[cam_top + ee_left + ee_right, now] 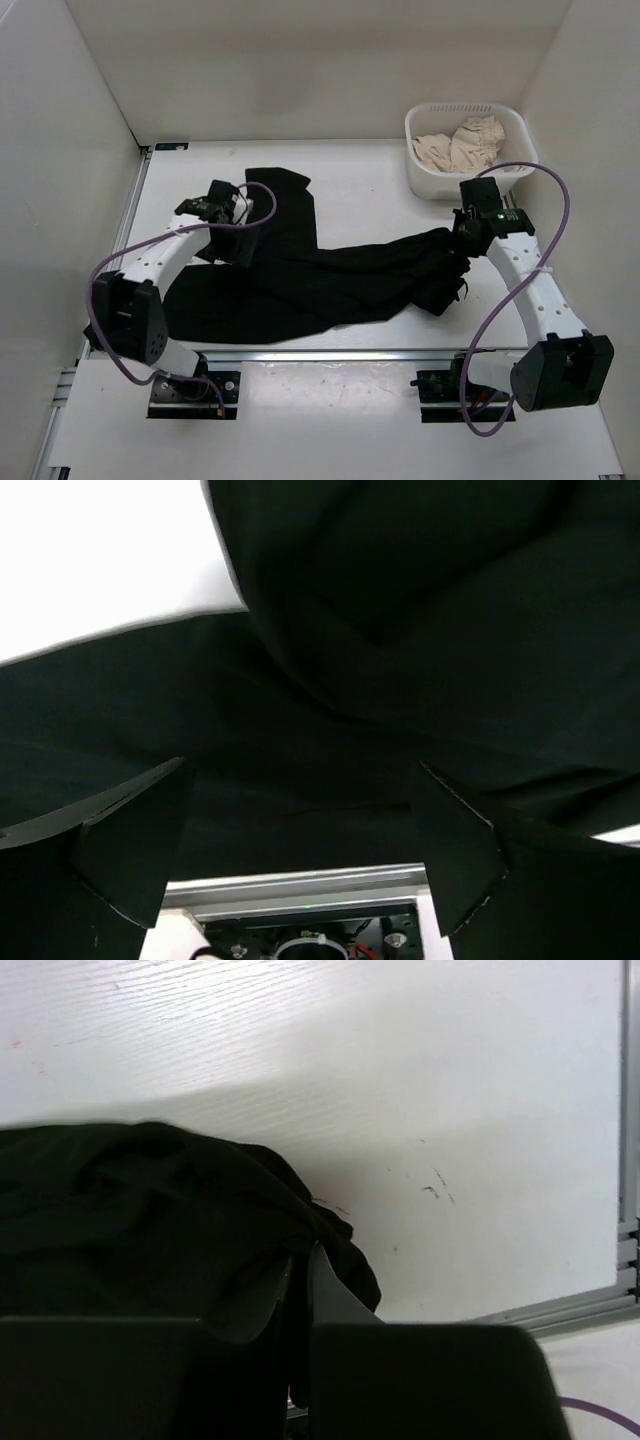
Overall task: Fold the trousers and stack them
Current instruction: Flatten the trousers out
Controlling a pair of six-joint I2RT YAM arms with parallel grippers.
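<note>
Black trousers (pixel 300 280): one pair, crumpled | left hand (pixel 300 765) released over them | right hand (pixel 300 1260) clenched on bunched end, pinch obscured | one basket (pixel 420 170) holding one beige garment (pixel 460 145)

White table (pixel 370 175), faintly scuffed; plain white walls (pixel 320 60) at back and both sides; metal rail (pixel 330 353) along near edge; even light, soft shadows.

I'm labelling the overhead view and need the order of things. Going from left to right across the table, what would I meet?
left claw, open above the cloth → trousers, spread across the middle → right claw, shut on the trousers' right end. The white basket sits farther back, in line with the right claw, so it is left out of the order.
</note>
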